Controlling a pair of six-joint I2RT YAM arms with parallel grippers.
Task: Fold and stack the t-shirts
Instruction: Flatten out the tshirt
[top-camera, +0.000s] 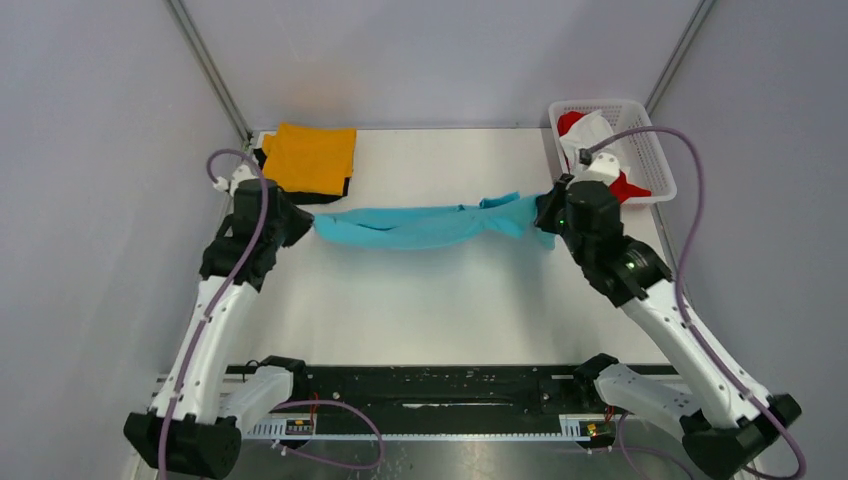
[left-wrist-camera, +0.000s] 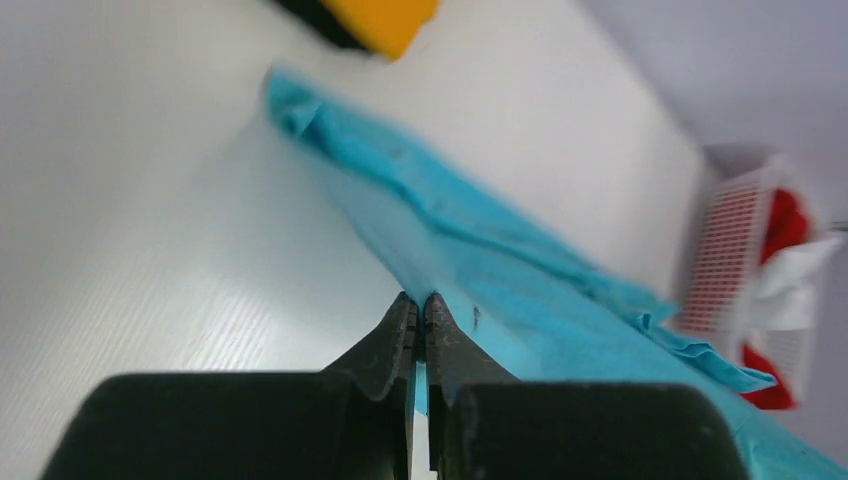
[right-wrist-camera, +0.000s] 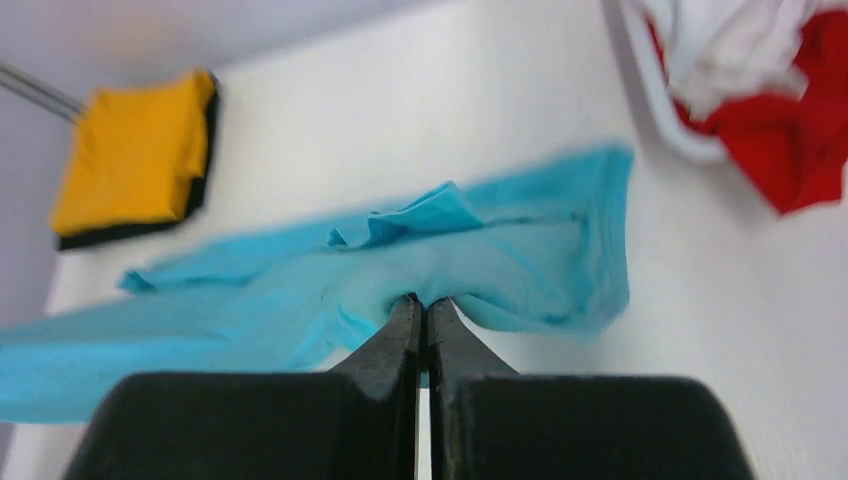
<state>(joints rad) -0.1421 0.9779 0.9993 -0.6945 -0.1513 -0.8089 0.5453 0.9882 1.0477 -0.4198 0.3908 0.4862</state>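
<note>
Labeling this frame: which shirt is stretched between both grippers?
The turquoise shirt, pinched at both ends. Orange lies folded on black, far left; red and white sit in the basket.

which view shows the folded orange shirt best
The top external view: the orange t-shirt lies whole and sharp, folded atop the black t-shirt. The right wrist view shows it whole but blurred; the left wrist view catches only a corner.
</note>
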